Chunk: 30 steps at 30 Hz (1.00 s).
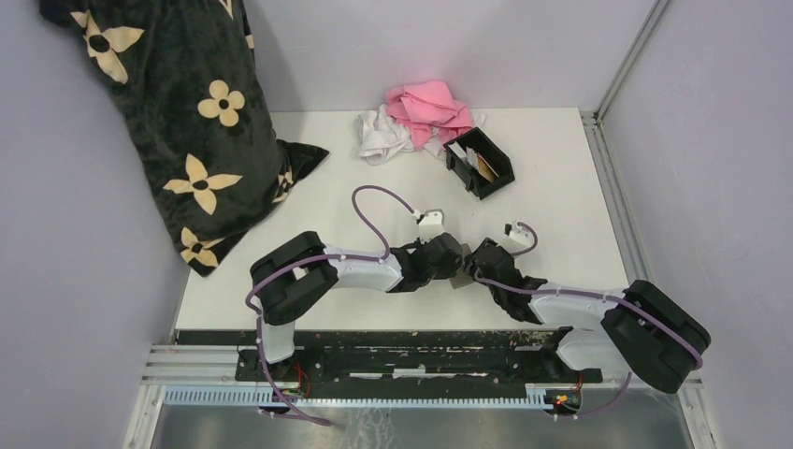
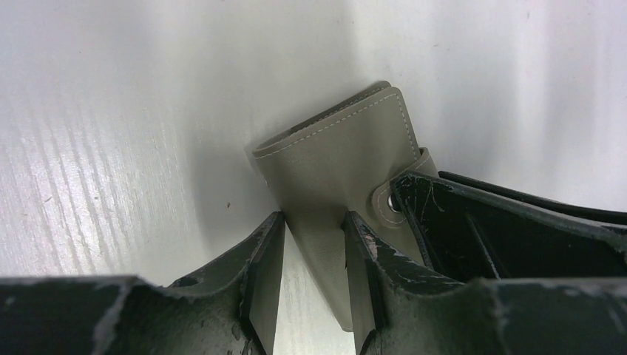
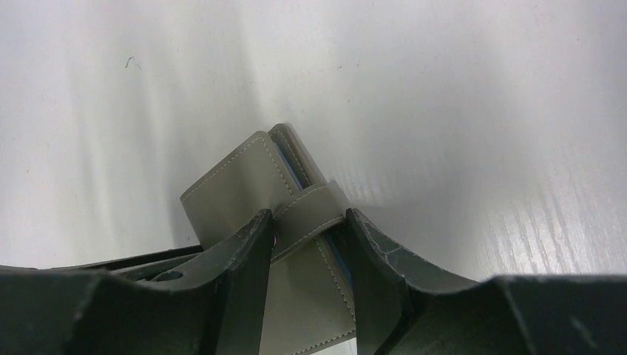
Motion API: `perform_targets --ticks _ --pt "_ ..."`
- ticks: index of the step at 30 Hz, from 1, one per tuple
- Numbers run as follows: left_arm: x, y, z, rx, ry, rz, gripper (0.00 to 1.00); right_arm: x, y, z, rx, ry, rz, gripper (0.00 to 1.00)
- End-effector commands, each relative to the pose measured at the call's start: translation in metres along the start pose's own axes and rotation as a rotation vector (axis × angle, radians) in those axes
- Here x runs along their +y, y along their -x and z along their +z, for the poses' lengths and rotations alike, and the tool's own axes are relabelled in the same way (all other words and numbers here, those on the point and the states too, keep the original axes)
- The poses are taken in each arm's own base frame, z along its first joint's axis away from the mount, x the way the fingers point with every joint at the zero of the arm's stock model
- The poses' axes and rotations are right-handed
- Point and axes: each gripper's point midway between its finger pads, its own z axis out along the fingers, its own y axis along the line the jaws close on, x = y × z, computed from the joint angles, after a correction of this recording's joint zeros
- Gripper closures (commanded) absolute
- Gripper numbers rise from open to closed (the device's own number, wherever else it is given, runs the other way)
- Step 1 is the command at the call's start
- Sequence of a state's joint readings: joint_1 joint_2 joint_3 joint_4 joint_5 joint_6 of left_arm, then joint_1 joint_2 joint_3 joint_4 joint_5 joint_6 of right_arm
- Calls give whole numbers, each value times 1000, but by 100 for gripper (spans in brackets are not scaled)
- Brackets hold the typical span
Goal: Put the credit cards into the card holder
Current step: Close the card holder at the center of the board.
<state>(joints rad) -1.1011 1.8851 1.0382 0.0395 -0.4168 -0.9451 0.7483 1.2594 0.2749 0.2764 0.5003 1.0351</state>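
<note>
A black open box (image 1: 496, 174) stands at the back right of the table, with a tan credit card (image 1: 483, 166) and a white one (image 1: 459, 150) upright inside. Mid-table, both grippers meet on a folded grey wallet (image 1: 461, 280). In the left wrist view my left gripper (image 2: 314, 218) is part open over the wallet (image 2: 340, 148) at one edge, near its snap strap. From the other side, my right gripper (image 3: 309, 216) is part open across the wallet (image 3: 236, 185) and its strap, and a blue edge (image 3: 292, 168) shows in the fold. No loose cards are in view.
A black cushion with cream flowers (image 1: 187, 122) leans at the back left. A pink cloth (image 1: 428, 108) and a white cloth (image 1: 382, 136) lie bunched just behind the black box. A metal rail (image 1: 612, 178) borders the table on the right.
</note>
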Motion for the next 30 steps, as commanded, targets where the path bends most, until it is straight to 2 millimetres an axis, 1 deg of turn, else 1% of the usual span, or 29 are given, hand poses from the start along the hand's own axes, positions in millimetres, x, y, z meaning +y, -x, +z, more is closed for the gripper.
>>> perform_targets --ticks 1,5,13,20,26,30 --pt "6 -3 -3 21 8 9 57 -45 -63 -15 219 -120 -133 54" --pt "9 -1 -2 22 14 5 57 -46 -69 -17 214 -130 -157 54" --pt "10 -1 -2 35 19 8 57 -42 -83 -17 190 -146 -229 55" --pt "14 -3 -2 38 25 7 57 -46 -90 -18 172 -160 -263 55" --pt "16 -4 -2 41 27 -3 57 -50 -99 -20 153 -170 -304 56" --pt "22 -3 -2 38 30 -20 57 -50 -107 -18 146 -171 -328 56"
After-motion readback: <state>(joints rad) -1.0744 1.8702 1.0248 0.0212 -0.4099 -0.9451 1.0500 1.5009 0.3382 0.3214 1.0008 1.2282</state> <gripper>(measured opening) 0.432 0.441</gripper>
